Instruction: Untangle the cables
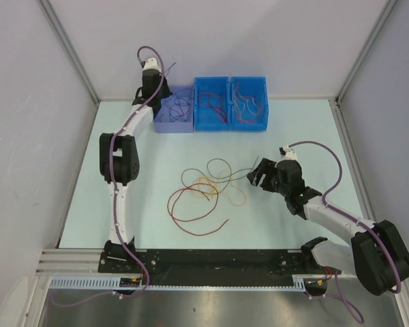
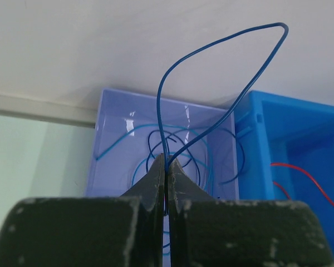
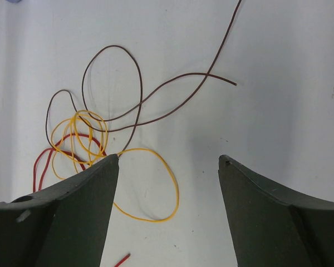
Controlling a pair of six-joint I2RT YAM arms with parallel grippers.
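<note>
Pale mint-green table (image 1: 88, 204) noted, enclosed on three sides by plain grey-white wall panels (image 1: 225, 34) joined at the back corners by aluminium struts (image 1: 68, 51). Black rail (image 1: 211, 257) recorded along the near edge, brushed metal sheet (image 1: 211, 310) below it. Light is judged even and diffuse, shadows soft.

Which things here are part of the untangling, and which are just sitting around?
Part of the job:
tangle of red, yellow and brown cables on the table; blue cable pinched in the left gripper; lilac bin and two blue bins holding cables.

Just there:
purple arm cables; black base rail.
</note>
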